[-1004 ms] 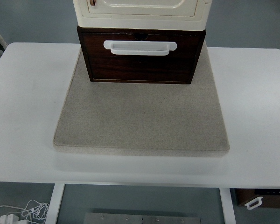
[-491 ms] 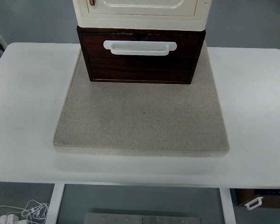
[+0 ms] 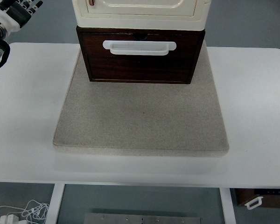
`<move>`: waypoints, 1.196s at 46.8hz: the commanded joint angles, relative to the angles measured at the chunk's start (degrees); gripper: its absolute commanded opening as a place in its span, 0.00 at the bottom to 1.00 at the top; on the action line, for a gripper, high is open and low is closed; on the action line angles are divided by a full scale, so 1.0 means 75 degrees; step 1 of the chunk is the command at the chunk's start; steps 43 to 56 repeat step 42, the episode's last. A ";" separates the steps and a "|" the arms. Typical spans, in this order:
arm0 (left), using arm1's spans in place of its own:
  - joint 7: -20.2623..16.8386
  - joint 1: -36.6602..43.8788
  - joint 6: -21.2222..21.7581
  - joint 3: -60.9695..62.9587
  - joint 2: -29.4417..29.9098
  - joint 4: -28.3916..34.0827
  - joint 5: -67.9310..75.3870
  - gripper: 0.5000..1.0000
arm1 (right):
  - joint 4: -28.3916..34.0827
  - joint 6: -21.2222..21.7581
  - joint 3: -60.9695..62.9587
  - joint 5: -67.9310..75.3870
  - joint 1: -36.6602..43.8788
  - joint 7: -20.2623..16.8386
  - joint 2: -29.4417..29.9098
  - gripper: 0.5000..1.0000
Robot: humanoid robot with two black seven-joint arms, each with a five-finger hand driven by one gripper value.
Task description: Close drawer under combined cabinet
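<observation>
1. The white bench (image 3: 252, 93) carries everything, with a square grey mat (image 3: 142, 116) spread across its middle.
2. At the far edge of the mat stands the combined cabinet (image 3: 140, 11), a cream upper unit stacked on a dark wooden base.
3. The drawer (image 3: 140, 65) is that dark wooden part under the cream unit; its front juts toward the camera past the unit above, so it looks pulled out and not yet closed.
4. A white handle (image 3: 139, 47) runs across the upper part of the drawer front.
5. The left hand (image 3: 16, 11) shows at the top-left corner, well apart from the drawer and holding nothing; I cannot tell from this view whether its fingers are spread or curled. The right hand is out of view.
6. Step in hand, as I judge it: the approach. The next move calls for bringing the hand across to the drawer front and pushing it squarely inward.
7. Against the earlier frame, the left arm has newly entered; the drawer has not moved.
</observation>
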 commanded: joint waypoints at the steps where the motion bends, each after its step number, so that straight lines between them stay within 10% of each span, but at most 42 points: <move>1: 0.0000 0.0093 0.0001 0.0006 -0.0080 0.0023 -0.0393 1.00 | 0.0003 0.0009 0.0000 0.0001 0.0001 0.0000 0.0000 0.90; 56: -0.0340 0.0491 0.0024 0.0006 -0.0818 0.0023 -0.0980 1.00 | 0.0003 0.0021 0.0059 0.0013 -0.0011 -0.0011 0.0000 0.90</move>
